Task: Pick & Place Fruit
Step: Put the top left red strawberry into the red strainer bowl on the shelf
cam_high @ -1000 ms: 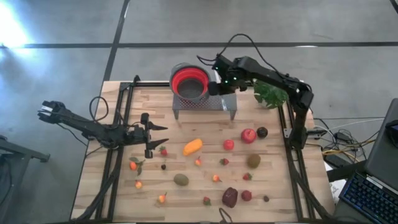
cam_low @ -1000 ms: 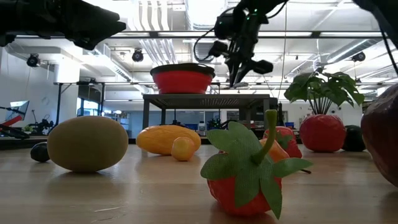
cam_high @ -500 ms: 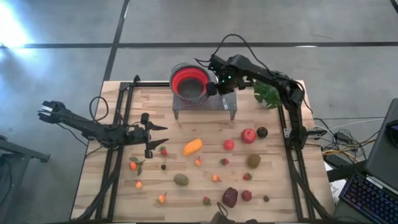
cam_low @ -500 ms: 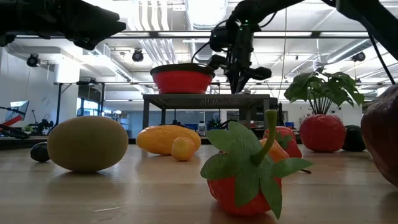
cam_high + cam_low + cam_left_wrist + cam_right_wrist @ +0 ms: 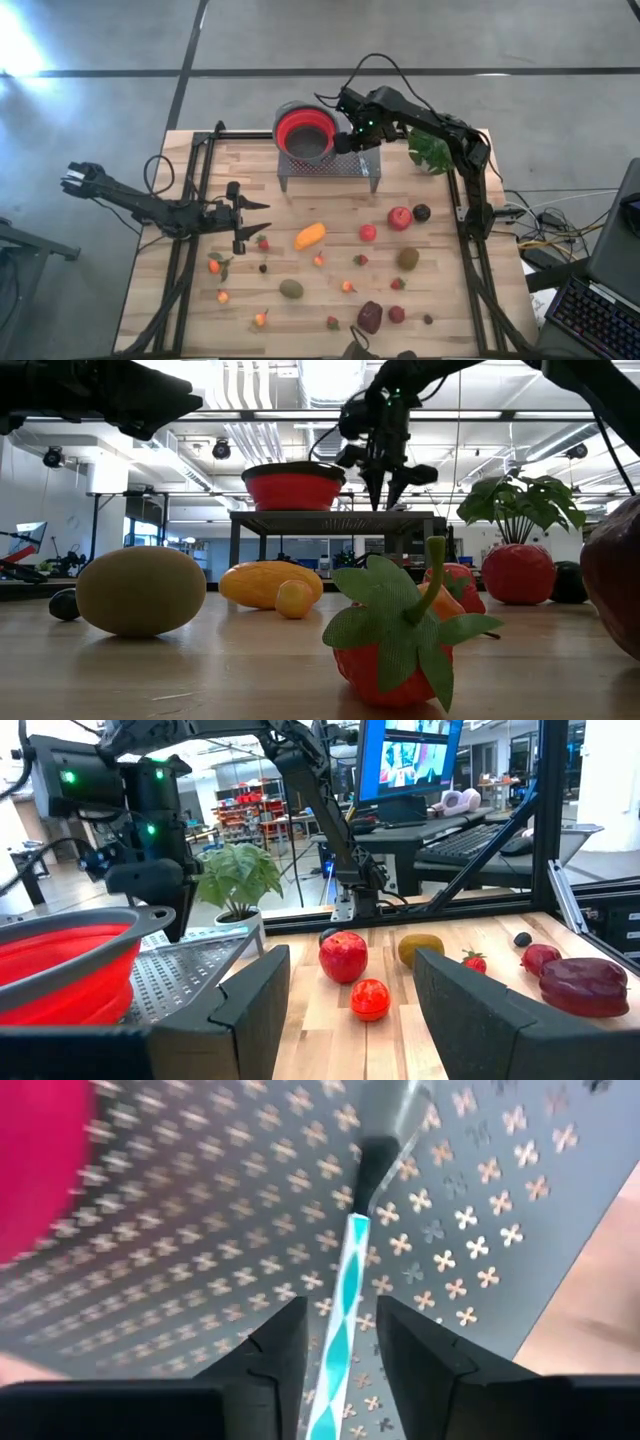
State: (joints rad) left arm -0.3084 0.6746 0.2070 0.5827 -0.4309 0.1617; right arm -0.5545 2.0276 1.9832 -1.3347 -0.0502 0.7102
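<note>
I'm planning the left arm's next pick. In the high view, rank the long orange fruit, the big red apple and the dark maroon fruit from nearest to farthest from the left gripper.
1. Long orange fruit: mid-table, just right of the left gripper.
2. Dark maroon fruit: near the front edge, right of centre.
3. Big red apple: on the right side, level with the gripper.

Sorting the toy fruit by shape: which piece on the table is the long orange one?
The long orange fruit lies near the table's middle, just right of the left hand; most of the other fruits are small and roundish.
</note>
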